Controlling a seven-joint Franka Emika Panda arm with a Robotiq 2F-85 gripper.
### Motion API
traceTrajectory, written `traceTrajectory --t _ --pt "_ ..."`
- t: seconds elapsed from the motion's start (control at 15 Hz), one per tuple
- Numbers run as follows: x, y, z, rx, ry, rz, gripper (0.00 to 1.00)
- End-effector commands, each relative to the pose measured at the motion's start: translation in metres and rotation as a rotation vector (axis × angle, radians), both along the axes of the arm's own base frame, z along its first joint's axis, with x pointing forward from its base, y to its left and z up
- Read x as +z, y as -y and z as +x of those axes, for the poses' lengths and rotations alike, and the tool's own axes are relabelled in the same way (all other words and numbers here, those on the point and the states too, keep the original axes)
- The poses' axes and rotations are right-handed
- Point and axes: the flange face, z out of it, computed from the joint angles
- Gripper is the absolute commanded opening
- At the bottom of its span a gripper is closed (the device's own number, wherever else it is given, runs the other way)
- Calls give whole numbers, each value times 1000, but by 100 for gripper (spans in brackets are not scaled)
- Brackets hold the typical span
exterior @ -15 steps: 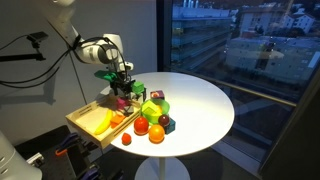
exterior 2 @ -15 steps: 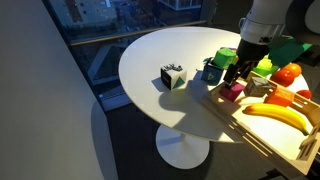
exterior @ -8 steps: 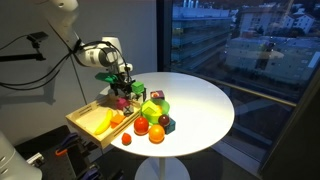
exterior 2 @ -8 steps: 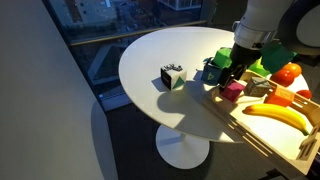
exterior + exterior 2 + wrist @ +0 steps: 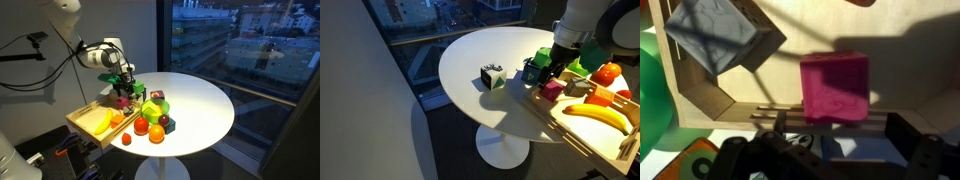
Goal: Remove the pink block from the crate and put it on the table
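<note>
The tool [image 5: 553, 77] hangs low over the crate [image 5: 570, 128], just above the pink block [image 5: 552, 90]. In the wrist view the tool [image 5: 825, 150] is released: its two dark fingers [image 5: 735, 155] stand wide apart at either side of the pink block [image 5: 835, 87] and touch nothing.

The pink block lies flat on the bare wooden floor of the crate [image 5: 910, 60], close to one of its corners and just beside a low wall. In an exterior view it shows as a small dark pink lump [image 5: 123, 101] under the tool [image 5: 122, 88].

The crate [image 5: 80, 122] sits at the edge of the round white worktop [image 5: 200, 100], with part of it hanging past the rim. A banana [image 5: 597, 116] lies in it, well apart from the pink block and farther from the middle of the worktop.

Just outside the crate, on the worktop [image 5: 480, 50], a dark teal block [image 5: 532, 71] stands near the corner where the pink block lies. A green block [image 5: 542, 58] is behind it. A red-orange fruit [image 5: 607, 73] shows at the side of the tool away from them.

A small black-and-white cube [image 5: 492, 76] stands alone, closer to the middle of the worktop and apart from the rest.

In the wrist view a grey-blue block [image 5: 720, 35] lies in shadow by the crate's corner. It is inside the wall.
</note>
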Motion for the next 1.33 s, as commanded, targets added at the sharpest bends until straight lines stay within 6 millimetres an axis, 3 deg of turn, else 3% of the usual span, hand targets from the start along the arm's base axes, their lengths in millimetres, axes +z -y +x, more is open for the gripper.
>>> traceTrajectory --t 0.0,0.47,1.27 --pt "-2 -1 7 3 12 -11 100" --pt "-6 -2 4 -2 -6 -8 100" --pt "26 1 -1 -23 34 12 100"
